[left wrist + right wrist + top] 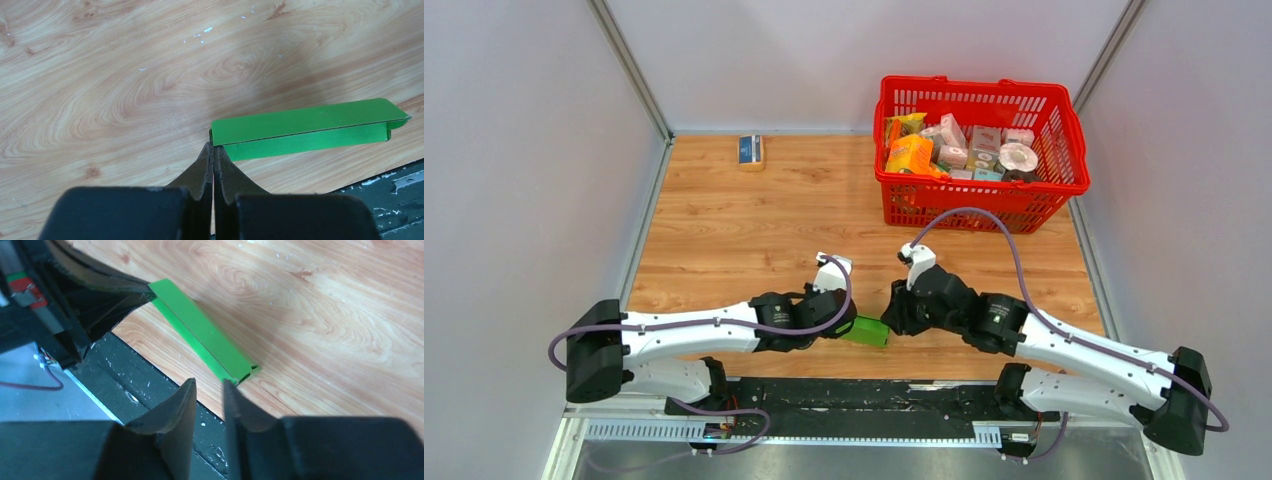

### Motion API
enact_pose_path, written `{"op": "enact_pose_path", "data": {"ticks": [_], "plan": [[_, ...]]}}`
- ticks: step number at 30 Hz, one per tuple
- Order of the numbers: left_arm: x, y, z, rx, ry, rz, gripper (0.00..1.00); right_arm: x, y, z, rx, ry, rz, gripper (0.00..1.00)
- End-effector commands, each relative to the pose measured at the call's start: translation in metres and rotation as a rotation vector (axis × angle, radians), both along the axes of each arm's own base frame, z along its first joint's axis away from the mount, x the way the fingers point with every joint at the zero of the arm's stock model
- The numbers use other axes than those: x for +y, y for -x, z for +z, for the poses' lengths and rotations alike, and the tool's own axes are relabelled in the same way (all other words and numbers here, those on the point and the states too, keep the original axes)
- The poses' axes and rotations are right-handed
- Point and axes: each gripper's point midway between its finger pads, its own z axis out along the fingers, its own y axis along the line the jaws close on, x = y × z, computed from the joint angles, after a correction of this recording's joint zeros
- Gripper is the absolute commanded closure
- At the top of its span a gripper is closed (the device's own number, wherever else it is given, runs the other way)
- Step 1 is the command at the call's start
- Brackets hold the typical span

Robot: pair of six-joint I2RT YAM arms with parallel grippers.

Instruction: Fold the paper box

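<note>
The paper box [867, 332] is bright green and opened out into a long box shape, held up above the wooden table near its front edge. In the left wrist view the paper box [305, 127] stretches away to the right, and my left gripper [214, 146] is shut on its near corner. My left gripper [849, 322] and right gripper [890, 322] face each other across the box. In the right wrist view my right gripper [207, 382] stands open with nothing between its fingers, just short of the free end of the paper box [205, 335].
A red basket [984, 207] full of printed packages stands at the back right. A small blue-and-tan box [750, 150] lies at the back left. A black rail [854, 395] runs along the near table edge, close under the box. Grey walls close both sides.
</note>
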Motion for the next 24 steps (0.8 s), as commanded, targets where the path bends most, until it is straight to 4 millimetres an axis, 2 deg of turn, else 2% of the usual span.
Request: {"op": "enact_pose_path", "data": {"ticks": [1,3,4,6,7,9,10,12,13,14,18,21,24], "plan": [[0.006,0.008,-0.011,0.032,0.006,0.012,1.0,0.007,-0.02,0.012,0.086,-0.091,-0.175,0.81],[0.005,0.008,-0.012,0.033,0.026,0.026,1.0,0.012,-0.024,0.01,0.209,-0.165,-0.252,0.81],[0.006,0.009,-0.015,0.035,0.028,0.029,1.0,0.014,-0.025,0.009,0.254,-0.208,-0.285,0.75],[0.005,0.008,-0.016,0.033,0.047,0.05,1.0,0.025,-0.018,0.013,0.347,-0.29,-0.267,0.61],[0.006,0.007,-0.017,0.031,0.044,0.063,1.0,0.027,-0.016,0.016,0.383,-0.316,-0.278,0.47],[0.01,0.005,-0.019,0.018,0.041,0.114,1.0,0.021,-0.017,0.017,0.398,-0.304,-0.326,0.34],[0.015,0.005,-0.019,0.017,0.025,0.14,1.0,0.015,-0.015,0.014,0.424,-0.288,-0.369,0.19],[0.018,0.004,-0.021,0.01,0.033,0.196,1.0,0.009,-0.012,0.002,0.483,-0.294,-0.422,0.13],[0.021,0.004,-0.021,0.007,0.024,0.214,1.0,0.009,-0.009,-0.002,0.513,-0.308,-0.433,0.05],[0.023,0.004,-0.022,0.005,0.023,0.228,1.0,0.009,-0.002,-0.011,0.592,-0.319,-0.466,0.04],[0.023,0.006,-0.026,-0.001,0.026,0.268,1.0,0.014,0.012,-0.024,0.722,-0.332,-0.483,0.0],[0.024,0.006,-0.027,-0.005,0.014,0.287,1.0,0.02,0.014,-0.028,0.781,-0.388,-0.503,0.0],[0.026,0.006,-0.024,-0.015,0.006,0.305,1.0,0.027,0.008,-0.023,0.812,-0.456,-0.531,0.0]]}}
